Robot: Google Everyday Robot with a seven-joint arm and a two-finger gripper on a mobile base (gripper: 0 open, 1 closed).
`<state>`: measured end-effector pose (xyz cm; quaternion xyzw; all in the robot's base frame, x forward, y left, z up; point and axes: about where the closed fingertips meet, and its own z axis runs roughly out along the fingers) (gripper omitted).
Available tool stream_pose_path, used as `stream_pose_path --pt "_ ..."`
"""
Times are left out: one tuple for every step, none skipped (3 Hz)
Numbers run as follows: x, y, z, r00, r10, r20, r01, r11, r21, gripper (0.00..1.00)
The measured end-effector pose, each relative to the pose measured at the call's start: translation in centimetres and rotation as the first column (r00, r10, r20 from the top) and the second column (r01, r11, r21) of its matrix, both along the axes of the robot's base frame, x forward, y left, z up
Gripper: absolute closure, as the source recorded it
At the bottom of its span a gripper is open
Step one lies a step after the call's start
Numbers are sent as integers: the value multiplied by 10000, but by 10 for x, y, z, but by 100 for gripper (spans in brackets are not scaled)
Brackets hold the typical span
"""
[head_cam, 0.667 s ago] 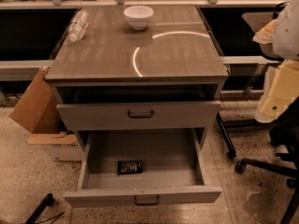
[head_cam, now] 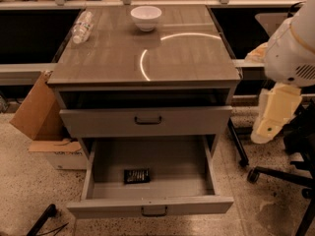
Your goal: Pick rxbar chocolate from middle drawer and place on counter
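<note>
The rxbar chocolate (head_cam: 136,175), a small flat black bar, lies on the grey floor of the pulled-out middle drawer (head_cam: 150,206), a little left of centre and near the front. The counter (head_cam: 147,58) is the glossy wood-grain cabinet top above it. My gripper (head_cam: 268,127) hangs on the white arm at the right of the cabinet, level with the upper drawer. It is well apart from the bar and above and to the right of the open drawer.
A white bowl (head_cam: 146,17) stands at the back of the counter and a clear plastic bottle (head_cam: 81,27) lies at its back left. The upper drawer (head_cam: 145,120) is slightly open. A cardboard box (head_cam: 42,127) sits left of the cabinet, chair legs and casters (head_cam: 253,175) to the right.
My arm and gripper have moved left and slightly down, closer to the cabinet's right side. The bar and the drawers have not moved.
</note>
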<state>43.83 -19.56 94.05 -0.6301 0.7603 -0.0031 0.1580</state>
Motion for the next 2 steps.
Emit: stream_pose_path --pt "-9 28 -46 9966 675 -475 -654 9969 446 0" --pt "-32 68 -105 9846 1176 -1290 -1037 9886 1093 0"
